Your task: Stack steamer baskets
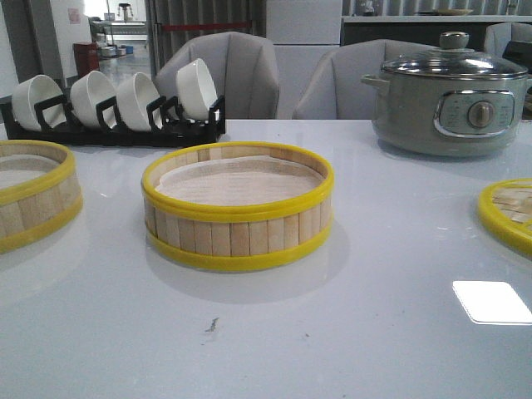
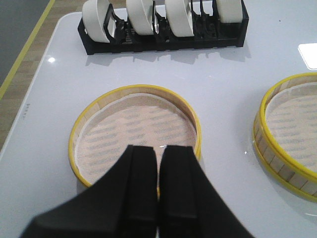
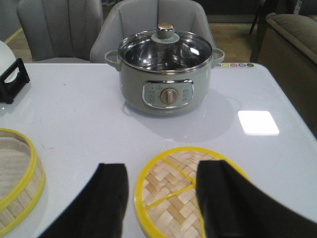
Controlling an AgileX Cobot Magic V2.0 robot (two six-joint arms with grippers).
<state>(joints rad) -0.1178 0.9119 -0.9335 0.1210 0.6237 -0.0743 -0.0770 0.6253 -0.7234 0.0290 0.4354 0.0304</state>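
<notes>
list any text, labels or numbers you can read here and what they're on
Nothing can be read.
Electric pot: its control panel has small markings around the dial, too small and blurred to read.
Table: a row of small coloured dots at the far edge, with no legible text.
Steamer baskets, lid, bowls: no text visible.

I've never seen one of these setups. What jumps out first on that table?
Two round bamboo steamer baskets with bright yellow rims: one at the table's middle, its twin at the left edge. A matching woven lid lies flat on the right, below the open right gripper. Behind stand a grey-green pot and a rack of white bowls.
</notes>
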